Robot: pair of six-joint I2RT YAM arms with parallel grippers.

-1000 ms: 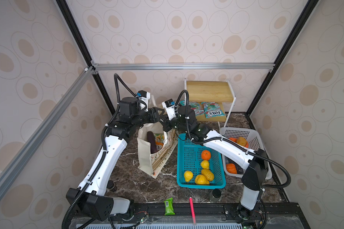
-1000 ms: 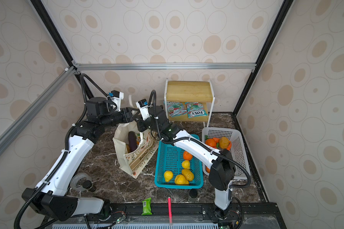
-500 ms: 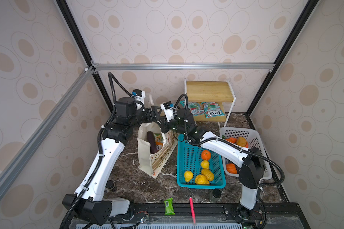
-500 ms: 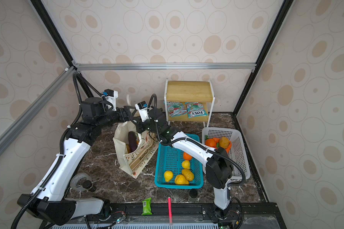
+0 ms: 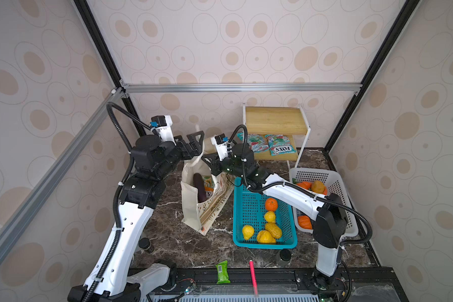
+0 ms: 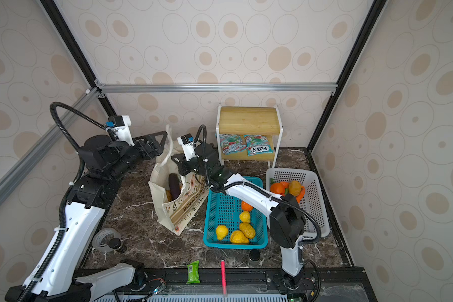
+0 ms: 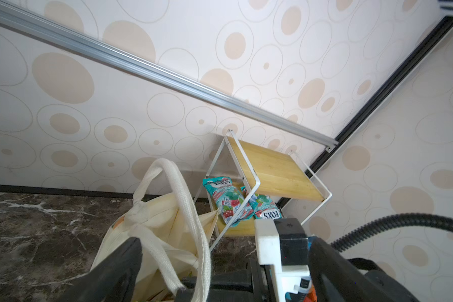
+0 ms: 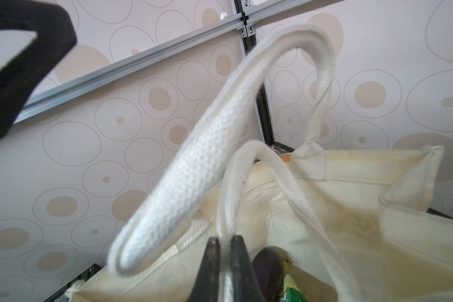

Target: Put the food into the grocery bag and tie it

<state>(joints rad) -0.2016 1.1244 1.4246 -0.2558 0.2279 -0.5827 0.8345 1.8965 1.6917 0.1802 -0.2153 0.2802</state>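
The cream canvas tote (image 5: 191, 206), at the teal basket's (image 5: 249, 211) 9 o'clock, appears packed but not yet tied. The left gripper (image 5: 191, 143) hangs at its 11 o'clock, jaws wide and empty. The right gripper (image 8: 223, 240), at 1 o'clock, pinches one white strap handle (image 8: 229, 188). A purple eggplant (image 5: 198, 187) shows inside.

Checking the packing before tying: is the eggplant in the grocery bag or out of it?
In. Both top views show the eggplant standing inside the grocery bag, seen through its open mouth.
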